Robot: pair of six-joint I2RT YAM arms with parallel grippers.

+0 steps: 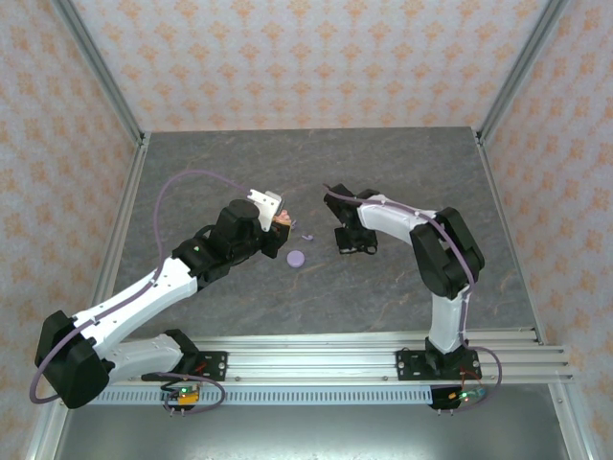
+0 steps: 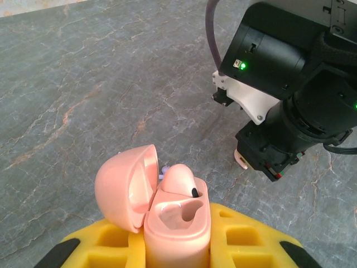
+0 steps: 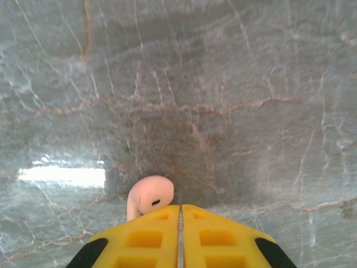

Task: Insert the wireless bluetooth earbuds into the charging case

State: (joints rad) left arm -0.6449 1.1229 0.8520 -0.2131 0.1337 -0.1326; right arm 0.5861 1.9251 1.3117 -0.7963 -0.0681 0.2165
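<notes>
Clamped between the yellow fingers (image 2: 100,245) of the left gripper (image 2: 178,245) stands the pink charging case (image 2: 178,229), lid swung open to one side, one pink earbud (image 2: 178,180) seated in it beside a bare socket. Opposite, the right gripper (image 3: 179,207) has its fingers pressed together with a second pink earbud (image 3: 149,196) against one fingertip; whether it's pinched I can't tell.

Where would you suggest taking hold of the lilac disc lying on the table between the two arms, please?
Probably across its rim, coming straight down from above. In the top view the lilac disc lies flat with a round outline, so any two opposite edges should suit the fingers. The left arm and the right arm flank it, so the top looks freest.
</notes>
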